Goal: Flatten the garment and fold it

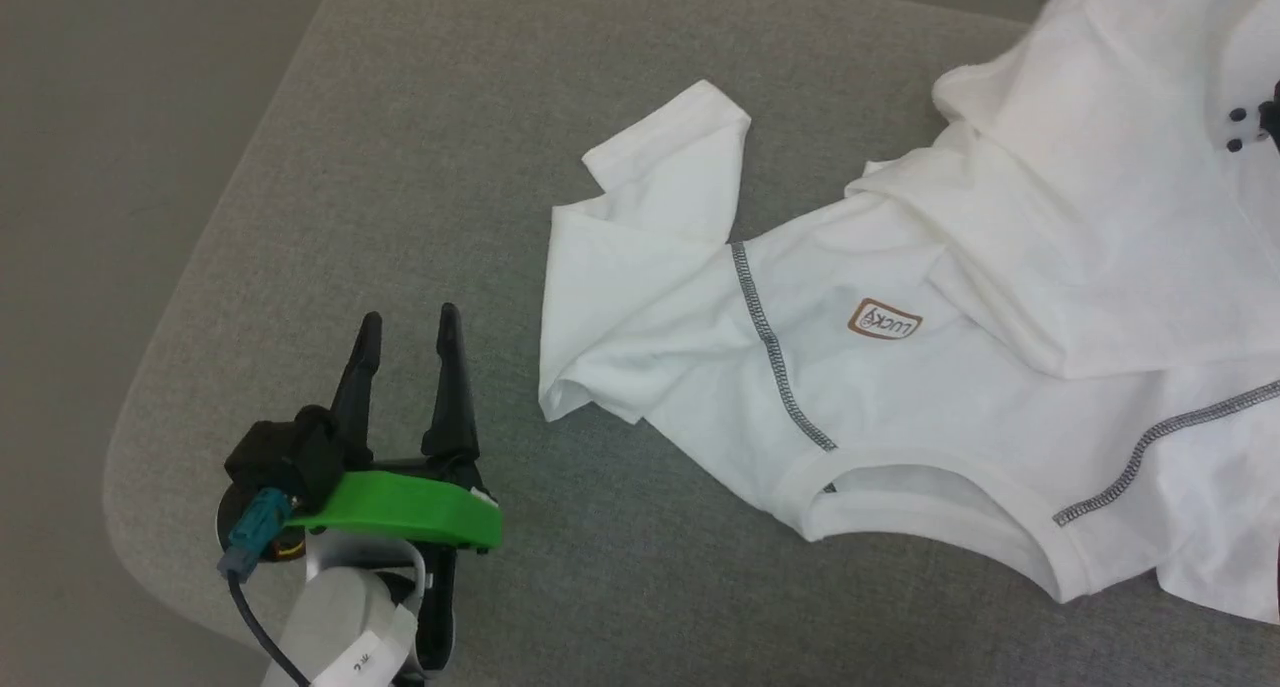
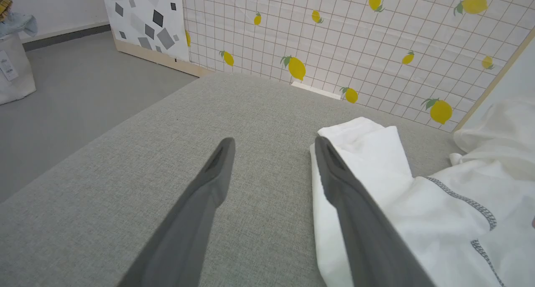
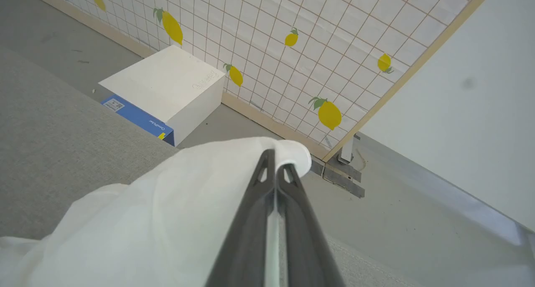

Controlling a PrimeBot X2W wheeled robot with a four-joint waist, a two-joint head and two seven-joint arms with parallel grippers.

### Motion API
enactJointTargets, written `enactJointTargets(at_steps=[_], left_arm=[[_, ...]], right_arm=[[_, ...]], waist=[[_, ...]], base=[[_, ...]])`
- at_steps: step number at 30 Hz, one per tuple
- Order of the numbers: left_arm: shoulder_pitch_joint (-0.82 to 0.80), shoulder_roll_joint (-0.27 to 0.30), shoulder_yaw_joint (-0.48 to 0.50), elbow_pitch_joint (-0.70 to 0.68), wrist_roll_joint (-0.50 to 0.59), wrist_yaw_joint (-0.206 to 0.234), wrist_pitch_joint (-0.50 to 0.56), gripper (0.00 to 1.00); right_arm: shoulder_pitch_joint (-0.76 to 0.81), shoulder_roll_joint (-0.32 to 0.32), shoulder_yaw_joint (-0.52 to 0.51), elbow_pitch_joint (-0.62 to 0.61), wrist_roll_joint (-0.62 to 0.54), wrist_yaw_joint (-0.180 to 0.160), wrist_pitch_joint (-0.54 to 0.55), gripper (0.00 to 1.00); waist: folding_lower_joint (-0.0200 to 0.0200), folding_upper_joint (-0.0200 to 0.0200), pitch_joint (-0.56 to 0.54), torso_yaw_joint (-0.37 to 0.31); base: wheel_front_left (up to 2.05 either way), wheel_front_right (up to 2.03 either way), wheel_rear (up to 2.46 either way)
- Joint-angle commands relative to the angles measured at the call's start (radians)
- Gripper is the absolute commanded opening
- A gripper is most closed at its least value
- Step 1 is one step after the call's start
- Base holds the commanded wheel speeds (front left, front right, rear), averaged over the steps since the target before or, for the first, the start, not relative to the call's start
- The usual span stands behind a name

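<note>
The shirt (image 1: 900, 387) lies on the right half of the grey table (image 1: 450, 117), front side up, with its neck opening (image 1: 930, 507) toward the near edge. One sleeve (image 1: 650, 227) is crumpled and folded over itself, reaching toward the middle of the table. Dark stitching (image 1: 775, 352) runs along the shoulder seams, and a small brown-bordered patch (image 1: 884, 320) sits on the chest. The far right part of the shirt is raised off the table and looks blurred in the head view.

The right gripper (image 3: 276, 161) is closed tight on a fold of the shirt (image 3: 167, 212), which bunches over its fingertips and hangs down from them. Beyond it are a white box (image 3: 167, 84) and a lemon-patterned wall (image 3: 292, 28).

The left gripper (image 1: 410, 315) is wide open and holds nothing. It hangs over bare table to the left of the crumpled sleeve. In the left wrist view its right finger (image 2: 334, 174) lines up with the sleeve's edge.
</note>
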Motion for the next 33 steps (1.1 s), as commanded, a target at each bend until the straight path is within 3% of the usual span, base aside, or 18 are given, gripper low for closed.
enactJointTargets(at_steps=[1,2,6,10,20,24,28,33], left_arm=[[-0.018,-0.003,-0.005,-0.002,-0.005,0.009,-0.005,1.00],[-0.018,-0.003,-0.006,-0.002,-0.005,0.011,-0.005,1.00],[-0.015,-0.003,-0.008,0.000,0.001,0.010,-0.005,1.00],[0.000,-0.003,0.011,0.009,0.026,0.003,-0.005,1.00],[0.052,0.022,0.006,0.070,0.067,-0.043,0.007,1.00],[0.075,0.034,-0.020,0.081,0.058,-0.060,0.081,1.00],[0.104,0.031,-0.052,0.092,0.008,-0.077,0.237,1.00],[0.113,0.020,-0.068,0.086,-0.052,-0.053,0.407,1.00]], right_arm=[[-0.013,0.007,-0.018,0.024,0.005,-0.002,-0.020,0.72],[-0.012,0.009,-0.027,0.038,0.008,-0.002,-0.027,1.00],[0.033,0.036,-0.064,0.054,0.030,-0.002,-0.087,1.00],[0.144,0.093,-0.093,-0.020,0.073,-0.002,-0.190,1.00],[0.628,0.260,-0.107,-0.414,0.171,-0.002,-0.375,1.00],[0.801,0.286,-0.124,-0.531,0.216,-0.002,-0.372,1.00],[0.912,0.291,-0.134,-0.601,0.257,-0.002,-0.346,1.00],[0.961,0.291,-0.110,-0.647,0.296,-0.002,-0.328,1.00]], waist=[[-0.0001,0.0000,0.018,0.016],[-0.0001,0.0000,0.018,0.016],[-0.0001,0.0000,-0.003,-0.003],[-0.0001,0.0000,-0.054,-0.049],[-0.0001,0.0000,-0.193,-0.161],[-0.0001,0.0000,-0.221,-0.191],[-0.0001,0.0000,-0.235,-0.216],[-0.0001,0.0000,-0.235,-0.261]], base=[[0.00,0.00,0.00],[0.00,0.00,0.00],[0.00,0.00,0.00],[0.00,0.00,0.00],[0.00,0.00,0.00],[0.00,0.00,0.00],[0.00,0.00,0.00],[0.00,0.00,0.00]])
